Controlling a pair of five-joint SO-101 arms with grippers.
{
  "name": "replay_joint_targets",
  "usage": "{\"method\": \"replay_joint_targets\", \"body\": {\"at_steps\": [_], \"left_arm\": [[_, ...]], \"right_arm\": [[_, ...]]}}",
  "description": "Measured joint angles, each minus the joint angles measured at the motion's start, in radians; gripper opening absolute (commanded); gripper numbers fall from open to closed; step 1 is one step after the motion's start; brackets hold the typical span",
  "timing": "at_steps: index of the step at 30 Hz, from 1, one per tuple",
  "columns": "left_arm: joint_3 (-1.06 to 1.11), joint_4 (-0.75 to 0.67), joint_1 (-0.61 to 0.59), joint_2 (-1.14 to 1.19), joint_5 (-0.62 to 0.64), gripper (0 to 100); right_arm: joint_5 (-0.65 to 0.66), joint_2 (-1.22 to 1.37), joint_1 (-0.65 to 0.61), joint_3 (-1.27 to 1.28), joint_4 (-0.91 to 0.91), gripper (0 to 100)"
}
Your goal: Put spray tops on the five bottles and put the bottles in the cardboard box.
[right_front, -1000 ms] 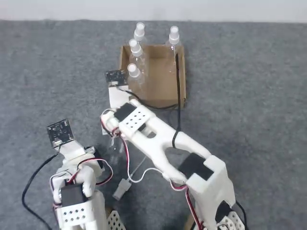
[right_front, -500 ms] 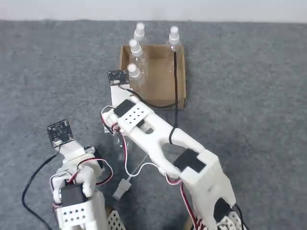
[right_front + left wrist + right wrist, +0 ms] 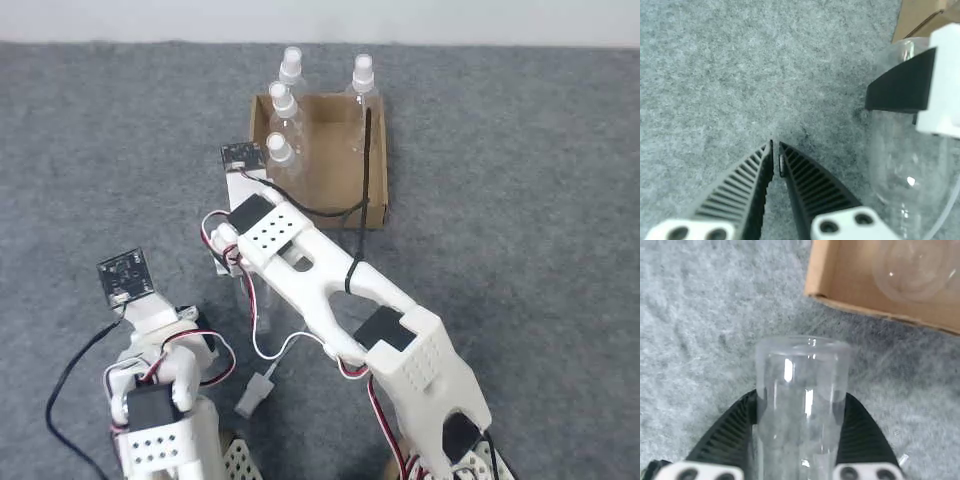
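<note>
My right gripper [image 3: 800, 401] is shut on a clear bottle [image 3: 801, 385] with no spray top, held just off the front left corner of the cardboard box [image 3: 850, 277]. From above, that bottle [image 3: 241, 296] shows under the right arm's wrist. Several bottles with white spray tops [image 3: 279, 148] stand in the box [image 3: 375, 205]. My left gripper [image 3: 776, 145] is shut on nothing, low over the carpet, with the held bottle [image 3: 905, 165] close beside it. A small white piece that looks like a spray top [image 3: 253, 393] lies on the carpet between the arms.
Grey carpet covers the table all around. A black cable [image 3: 366, 150] runs over the box's right side. A red and white wire bundle [image 3: 260, 310] hangs from the right arm. There is open carpet to the left and right of the box.
The right gripper has closed on the bottle, just off the box's front left corner. The left arm has stayed still.
</note>
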Motion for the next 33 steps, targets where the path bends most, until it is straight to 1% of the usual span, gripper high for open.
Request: {"method": "replay_joint_targets", "body": {"at_steps": [6,9,18,28,33], "left_arm": [[0.0,0.0,0.0,0.0,0.0,1],[0.0,0.0,0.0,0.0,0.0,1],[0.0,0.0,0.0,0.0,0.0,1],[0.0,0.0,0.0,0.0,0.0,1],[0.0,0.0,0.0,0.0,0.0,1]], "right_arm": [[0.0,0.0,0.0,-0.002,0.006,3.4],[0.0,0.0,0.0,-0.021,0.043,3.4],[0.0,0.0,0.0,-0.198,0.293,3.4],[0.0,0.0,0.0,-0.354,0.52,3.4],[0.0,0.0,0.0,-0.385,0.532,3.3]]}}
